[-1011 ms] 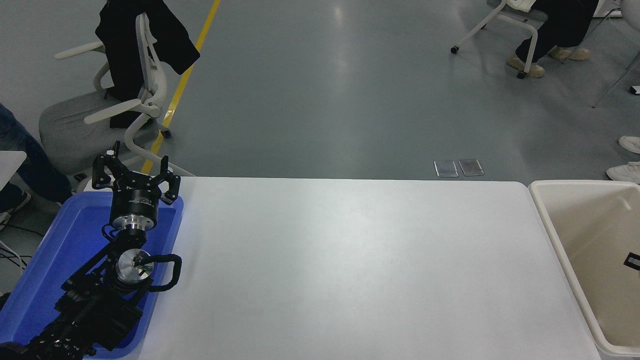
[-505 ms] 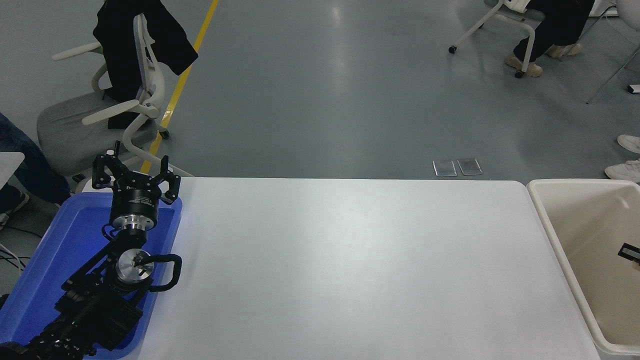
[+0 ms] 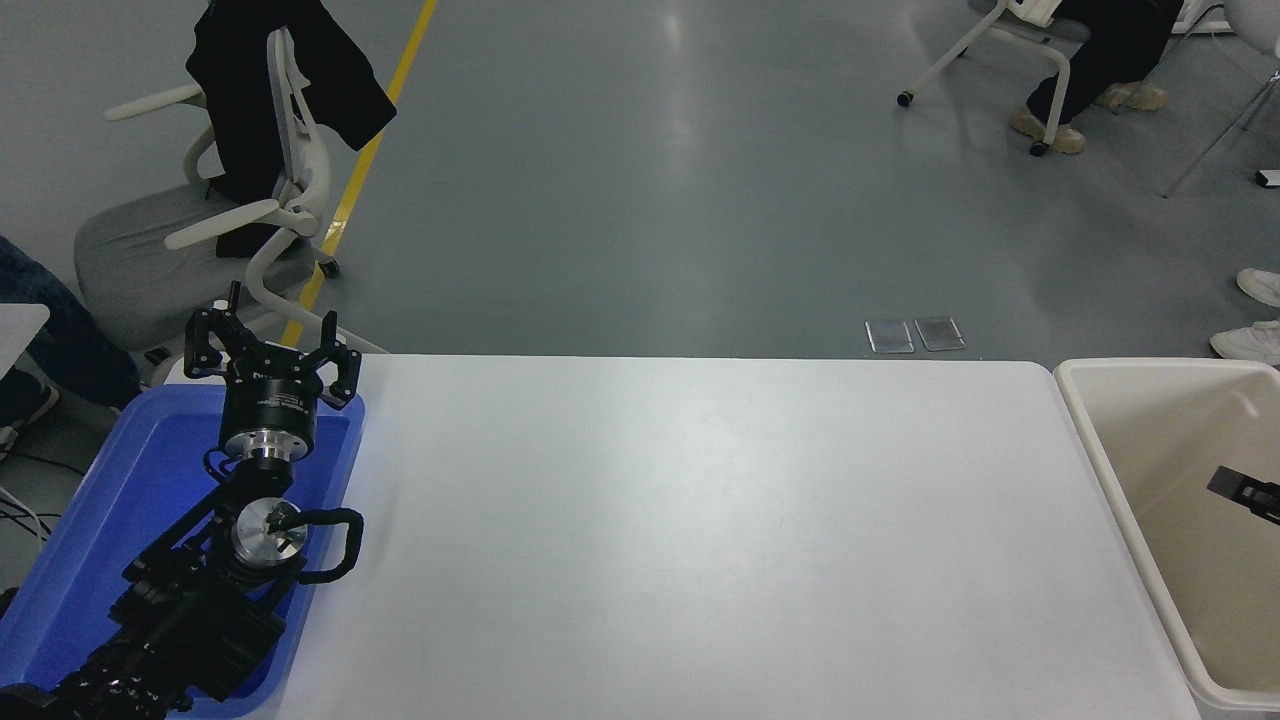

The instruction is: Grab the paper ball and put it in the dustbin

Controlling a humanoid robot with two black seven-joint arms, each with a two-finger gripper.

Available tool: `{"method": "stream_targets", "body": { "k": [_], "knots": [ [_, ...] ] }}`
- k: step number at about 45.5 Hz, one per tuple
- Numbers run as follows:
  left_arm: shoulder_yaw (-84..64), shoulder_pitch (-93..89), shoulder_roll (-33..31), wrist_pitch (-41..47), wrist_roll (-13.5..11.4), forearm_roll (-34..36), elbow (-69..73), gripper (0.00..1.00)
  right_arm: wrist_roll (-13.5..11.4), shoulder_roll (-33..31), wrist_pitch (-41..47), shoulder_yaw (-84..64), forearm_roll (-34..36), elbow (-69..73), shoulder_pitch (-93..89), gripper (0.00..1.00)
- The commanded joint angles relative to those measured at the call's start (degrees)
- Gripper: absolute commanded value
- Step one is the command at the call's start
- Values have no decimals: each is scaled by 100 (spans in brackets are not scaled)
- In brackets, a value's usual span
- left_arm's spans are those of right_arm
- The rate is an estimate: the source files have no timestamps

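The cream-beige dustbin (image 3: 1105,440) stands against the table's right end, and the part of its inside that shows is bare. A small black tip of my right gripper (image 3: 1245,491) pokes in from the right edge over the bin's inside. The rest of that arm is out of view. The paper ball does not show anywhere in the picture. My left gripper (image 3: 268,338) is parked open and empty above the far end of the blue tray at the lower left.
The shallow blue tray (image 3: 120,480) lies on the white table's (image 3: 700,540) left end under my left arm. An office chair with a black jacket (image 3: 270,150) stands behind the table's far left corner. A seated person's legs (image 3: 1090,70) show at the top right.
The black tip of my right gripper has come further into the picture, moving left and slightly up over the dustbin. The left arm has not moved.
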Motion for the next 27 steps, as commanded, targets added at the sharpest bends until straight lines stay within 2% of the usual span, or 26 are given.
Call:
{"method": "stream_targets", "body": {
  "k": [1, 13, 27],
  "knots": [
    [0, 0, 0, 0, -1, 0, 2, 99, 0, -28, -15, 657, 0, 396, 172, 100],
    [0, 0, 0, 0, -1, 0, 2, 99, 0, -432, 38, 2837, 0, 1705, 198, 100],
    [0, 0, 0, 0, -1, 0, 2, 99, 9, -459, 64, 4016, 237, 2857, 198, 100]
  ]
}}
